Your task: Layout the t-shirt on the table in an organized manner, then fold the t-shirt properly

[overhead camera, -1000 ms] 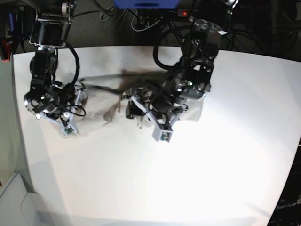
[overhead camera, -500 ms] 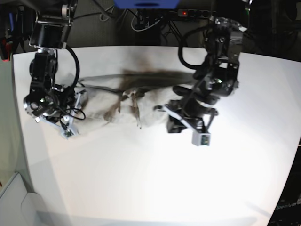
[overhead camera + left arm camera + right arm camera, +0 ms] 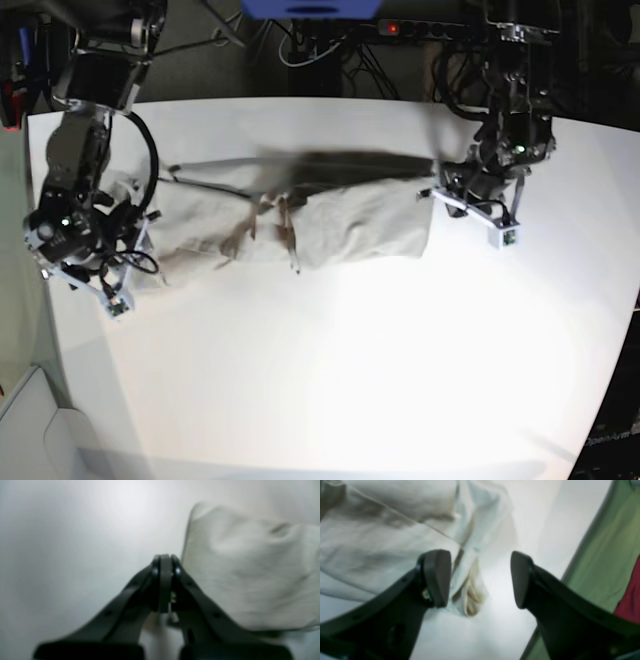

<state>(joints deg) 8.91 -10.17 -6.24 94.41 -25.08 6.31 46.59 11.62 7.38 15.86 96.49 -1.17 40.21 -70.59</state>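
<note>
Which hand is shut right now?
The left hand: its fingers meet beside the t-shirt, holding nothing. The right hand gapes open.

Soft wrinkled cloth t-shirt (image 3: 340,222) on smooth matt table (image 3: 350,380)

My base camera looks steeply down on the whole desk (image 3: 330,380); both wrist cameras sit close behind my end effectors, sharing the t-shirt (image 3: 340,225).
</note>
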